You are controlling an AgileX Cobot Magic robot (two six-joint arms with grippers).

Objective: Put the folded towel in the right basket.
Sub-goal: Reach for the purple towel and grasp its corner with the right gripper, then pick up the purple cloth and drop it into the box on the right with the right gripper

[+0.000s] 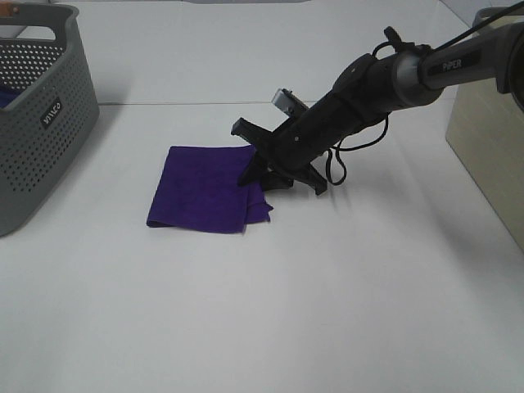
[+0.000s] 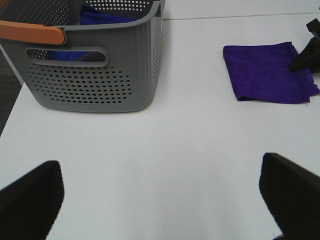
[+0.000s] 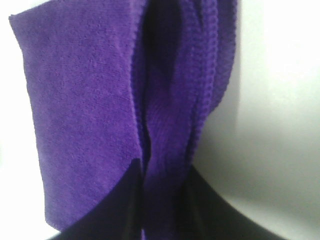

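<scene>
Towel (image 1: 201, 190), purple and folded, lies flat at the middle of the white tabletop (image 1: 262, 327), with its 3 o'clock edge bunched into a ridge and pinched between the closed fingers of the right hand (image 1: 260, 176). The left hand (image 2: 160, 200) is spread wide above bare tabletop and holds nothing. Farther off, a gray basket (image 1: 37, 115) stands at the towel's 10 o'clock and a pale basket (image 1: 487, 147) at its 2 o'clock.

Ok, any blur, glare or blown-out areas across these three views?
Exterior high: even light, fairly sharp, right gripper and purple towel both readable. Left wrist: clear, though the left gripper looks dark and soft-edged. Right wrist: too close, towel fuzzy, table blown white.
</scene>
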